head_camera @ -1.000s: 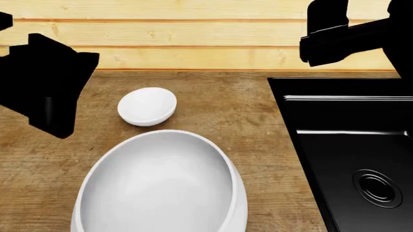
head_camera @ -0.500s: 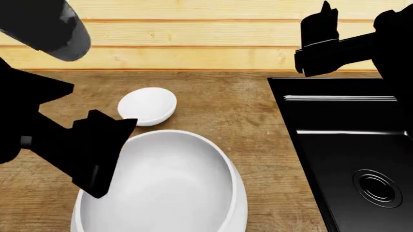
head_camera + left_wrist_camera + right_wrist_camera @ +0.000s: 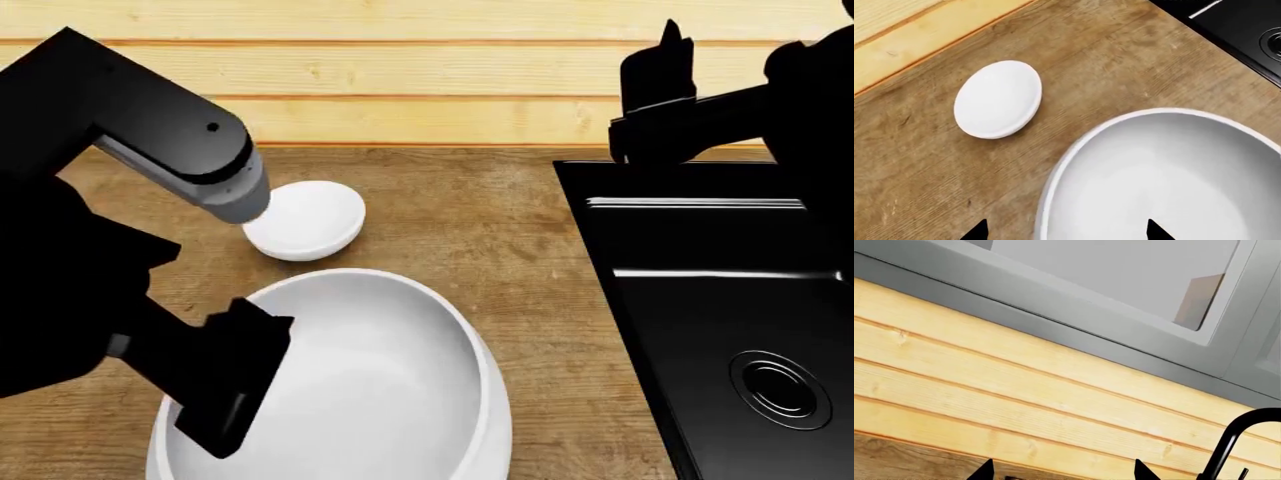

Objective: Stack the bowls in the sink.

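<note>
Two bowls on counter, none in sink

Left pincer (image 3: 227, 395) spread wide, straddling large bowl (image 3: 350, 385) near-left rim. Small bowl (image 3: 306, 220) just beyond, apart. Right pincer (image 3: 661, 90) raised by wall, empty, spread. Both bowls on counter (image 3: 494, 240), sink (image 3: 721, 300) right.

**What the frames are hiding**

The left gripper (image 3: 220, 400) is covering the near-left rim of the large, deep, glossy white bowl (image 3: 360, 390), whose front edge is running off the head picture. Only two dark fingertips (image 3: 975, 231) are showing in the left wrist view, so the jaw gap is staying unclear. The far finger of that gripper is masking part of the small white bowl (image 3: 314, 220). The glossy black sink (image 3: 721, 300), far to the gripper's right, is being cropped; its tall black faucet (image 3: 1231, 445) is appearing only partly.
</note>
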Robot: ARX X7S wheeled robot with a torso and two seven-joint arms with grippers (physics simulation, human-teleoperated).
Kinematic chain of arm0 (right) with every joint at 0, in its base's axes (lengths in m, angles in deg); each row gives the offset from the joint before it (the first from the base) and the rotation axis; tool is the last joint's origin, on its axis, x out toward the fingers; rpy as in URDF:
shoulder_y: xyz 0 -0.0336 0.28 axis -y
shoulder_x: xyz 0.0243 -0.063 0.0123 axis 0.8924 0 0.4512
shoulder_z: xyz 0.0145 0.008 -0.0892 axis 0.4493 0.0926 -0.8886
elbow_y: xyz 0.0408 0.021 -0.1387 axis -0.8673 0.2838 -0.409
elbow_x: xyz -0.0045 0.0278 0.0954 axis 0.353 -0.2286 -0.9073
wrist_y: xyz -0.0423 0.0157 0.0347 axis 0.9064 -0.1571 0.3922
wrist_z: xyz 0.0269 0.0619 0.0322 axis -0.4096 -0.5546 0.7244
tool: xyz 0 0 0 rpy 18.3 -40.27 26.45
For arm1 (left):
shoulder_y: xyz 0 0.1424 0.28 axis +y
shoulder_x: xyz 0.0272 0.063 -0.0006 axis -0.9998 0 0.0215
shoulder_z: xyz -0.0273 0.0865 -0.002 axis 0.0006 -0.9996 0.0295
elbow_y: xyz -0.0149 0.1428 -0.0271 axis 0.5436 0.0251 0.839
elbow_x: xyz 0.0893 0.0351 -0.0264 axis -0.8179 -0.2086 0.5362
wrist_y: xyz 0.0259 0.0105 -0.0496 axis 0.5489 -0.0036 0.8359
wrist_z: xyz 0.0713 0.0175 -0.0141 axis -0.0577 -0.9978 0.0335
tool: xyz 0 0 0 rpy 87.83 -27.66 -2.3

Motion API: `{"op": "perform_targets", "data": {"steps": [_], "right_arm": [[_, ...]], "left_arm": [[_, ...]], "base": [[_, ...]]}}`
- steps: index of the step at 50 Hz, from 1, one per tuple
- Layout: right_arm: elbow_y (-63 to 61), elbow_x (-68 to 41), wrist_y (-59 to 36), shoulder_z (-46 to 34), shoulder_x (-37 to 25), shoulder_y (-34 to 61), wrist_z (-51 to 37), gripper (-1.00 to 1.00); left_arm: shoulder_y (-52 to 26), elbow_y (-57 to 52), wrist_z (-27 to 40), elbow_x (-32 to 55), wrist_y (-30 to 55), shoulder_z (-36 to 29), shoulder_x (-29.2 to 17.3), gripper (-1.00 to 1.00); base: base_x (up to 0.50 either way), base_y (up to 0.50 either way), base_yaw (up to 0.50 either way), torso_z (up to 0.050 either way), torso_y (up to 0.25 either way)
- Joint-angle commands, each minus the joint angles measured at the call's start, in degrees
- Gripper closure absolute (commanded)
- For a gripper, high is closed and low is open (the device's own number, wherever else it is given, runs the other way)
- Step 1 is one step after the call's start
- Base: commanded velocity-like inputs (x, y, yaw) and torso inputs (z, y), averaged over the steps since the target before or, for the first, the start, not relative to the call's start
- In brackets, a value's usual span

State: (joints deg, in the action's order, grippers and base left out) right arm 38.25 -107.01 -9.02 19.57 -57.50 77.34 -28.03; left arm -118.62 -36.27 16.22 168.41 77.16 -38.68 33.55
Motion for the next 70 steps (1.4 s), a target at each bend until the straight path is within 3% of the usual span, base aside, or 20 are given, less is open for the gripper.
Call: {"op": "perform_targets", "data": {"steps": [1, 37, 70], "right_arm": [[-0.2, 0.5, 0.2, -0.3, -0.2, -0.4, 0.4, -1.0], [-1.0, 1.5, 1.2, -1.1, -0.8, -1.3, 1.0, -1.0], [-1.7, 2.2, 2.1, -1.9, -1.4, -2.0, 1.5, -1.0]], "left_arm": [[0.7, 1.8, 1.2, -0.3, 2.0, -3.2, 0.9, -1.0], [6.7, 4.1, 0.2, -6.2, 4.0, -9.9, 6.1, -1.0], [10.6, 3.2, 0.0, -9.4, 4.1, -14.6, 4.2, -1.0]], "base": [[0.0, 0.0, 0.0, 0.0, 0.0], [0.0, 0.0, 0.0, 0.0, 0.0], [0.0, 0.0, 0.0, 0.0, 0.0]]}}
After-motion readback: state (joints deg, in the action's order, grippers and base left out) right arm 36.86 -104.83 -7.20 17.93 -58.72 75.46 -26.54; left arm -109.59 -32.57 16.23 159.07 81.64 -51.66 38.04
